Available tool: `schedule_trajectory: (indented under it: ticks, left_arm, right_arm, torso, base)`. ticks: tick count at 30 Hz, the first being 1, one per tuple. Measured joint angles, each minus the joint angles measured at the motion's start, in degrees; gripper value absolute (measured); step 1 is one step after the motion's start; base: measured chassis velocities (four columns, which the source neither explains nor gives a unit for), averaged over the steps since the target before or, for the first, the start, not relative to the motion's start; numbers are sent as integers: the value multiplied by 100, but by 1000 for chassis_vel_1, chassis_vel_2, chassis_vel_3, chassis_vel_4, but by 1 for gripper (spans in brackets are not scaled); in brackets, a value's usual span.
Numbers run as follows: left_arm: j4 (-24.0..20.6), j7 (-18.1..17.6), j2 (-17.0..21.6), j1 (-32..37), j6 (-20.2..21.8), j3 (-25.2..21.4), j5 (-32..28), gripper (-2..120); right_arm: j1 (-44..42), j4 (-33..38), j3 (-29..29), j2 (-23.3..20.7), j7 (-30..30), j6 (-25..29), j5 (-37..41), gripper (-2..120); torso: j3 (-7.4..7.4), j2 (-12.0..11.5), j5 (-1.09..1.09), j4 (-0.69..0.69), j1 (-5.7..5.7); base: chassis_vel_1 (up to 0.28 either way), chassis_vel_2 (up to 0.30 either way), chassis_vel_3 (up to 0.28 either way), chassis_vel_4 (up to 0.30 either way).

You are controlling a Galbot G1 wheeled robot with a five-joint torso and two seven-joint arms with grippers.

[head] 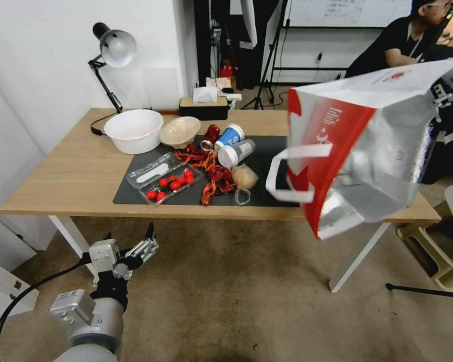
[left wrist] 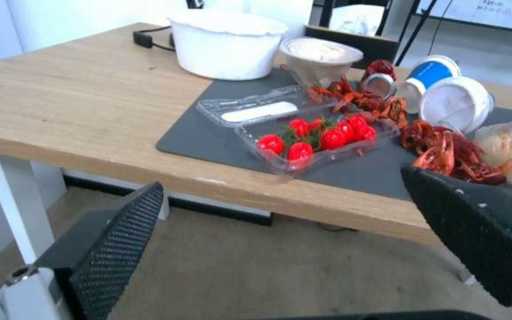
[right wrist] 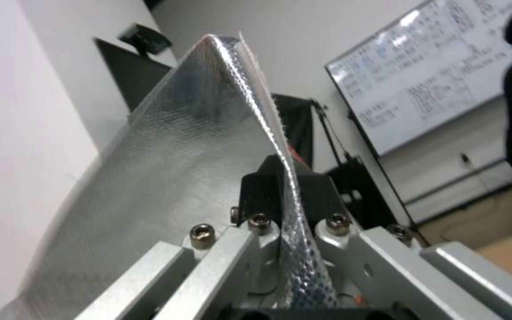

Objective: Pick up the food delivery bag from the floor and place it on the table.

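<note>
The scene is viewed from above and in front by the head camera, angled down across the table (head: 60,181) and floor (head: 236,301). The table's near edge (left wrist: 90,151) is seen from low and close by the left wrist camera; both share the mat (head: 136,191). The right wrist camera is aimed upward, pressed close to foil (right wrist: 179,178).

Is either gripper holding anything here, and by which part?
The right gripper holds the bag by its foil-lined top edge, off the floor. The left gripper is open.

White bowl (head: 133,130), tomato tray (head: 170,185), crayfish (head: 214,177), two cups (head: 234,145), desk lamp (head: 112,56)
</note>
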Motion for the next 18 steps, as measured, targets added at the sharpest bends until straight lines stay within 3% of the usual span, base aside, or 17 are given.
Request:
schedule_trajectory:
  ticks: [18]
  left_arm:
    - [29, -1, 7, -33, -14, -2, -13, 100]
  right_arm:
    - [244, -285, -239, -151, 108, -402, 211, 0]
  torso:
    - [-1, -2, 0, 1, -1]
  base:
    - [0, 0, 0, 0]
